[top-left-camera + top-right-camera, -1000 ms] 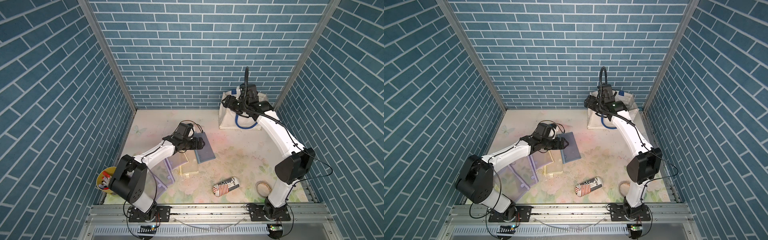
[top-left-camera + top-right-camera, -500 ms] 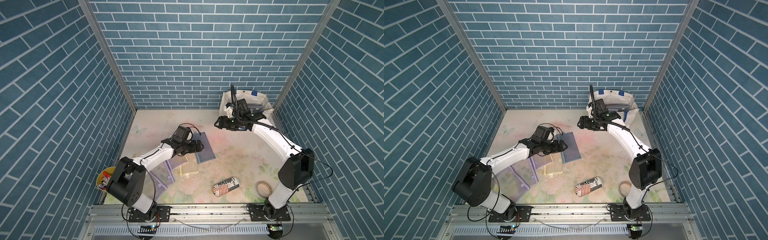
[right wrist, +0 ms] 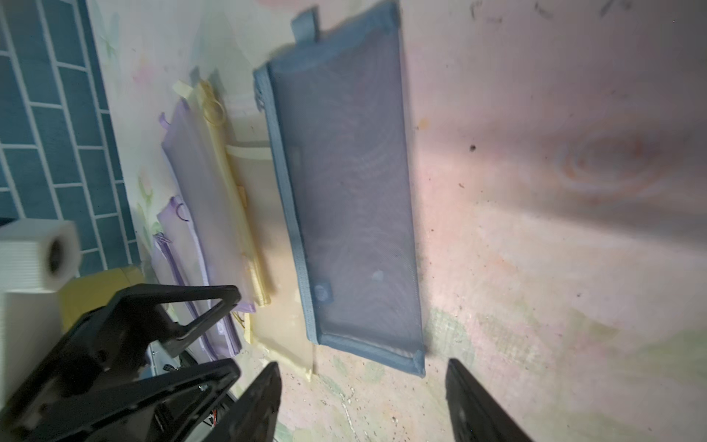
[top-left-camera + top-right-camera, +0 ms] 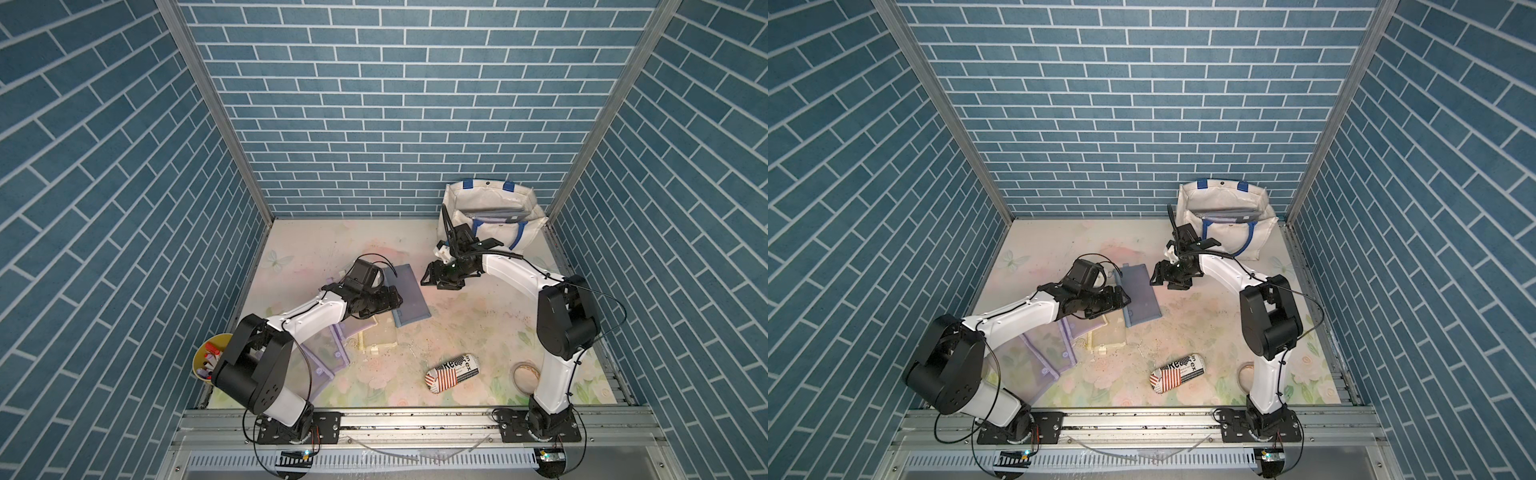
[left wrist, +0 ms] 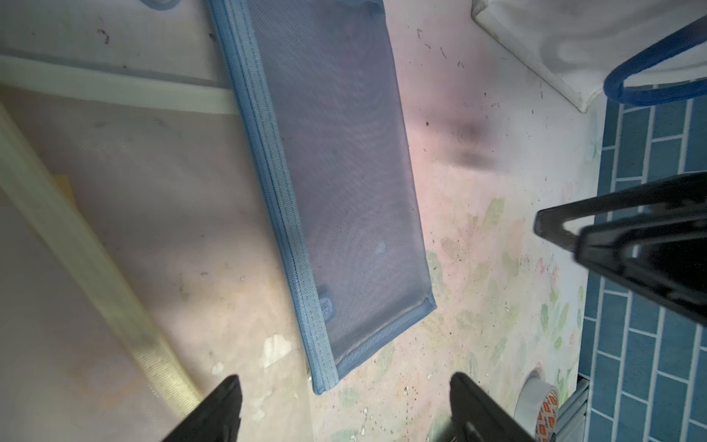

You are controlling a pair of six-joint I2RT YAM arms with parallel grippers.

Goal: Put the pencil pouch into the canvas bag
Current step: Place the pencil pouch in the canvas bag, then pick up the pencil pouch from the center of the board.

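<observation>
A flat blue mesh pencil pouch lies on the floral table in both top views. My left gripper is open, low over the pouch's near corner, with nothing between its fingers. My right gripper is also open and empty, hovering by the pouch's far right side. The off-white canvas bag with blue handles stands open in the back right corner, with flat pouches showing inside it.
Purple pouches and a pale yellow one lie under my left arm. A printed striped case and a tape roll lie near the front. A yellow cup sits at the left edge. Brick walls enclose the table.
My right arm has swung from above the canvas bag down and left to the blue pouch. The left gripper has stayed at the pouch and its jaws have narrowed slightly.
</observation>
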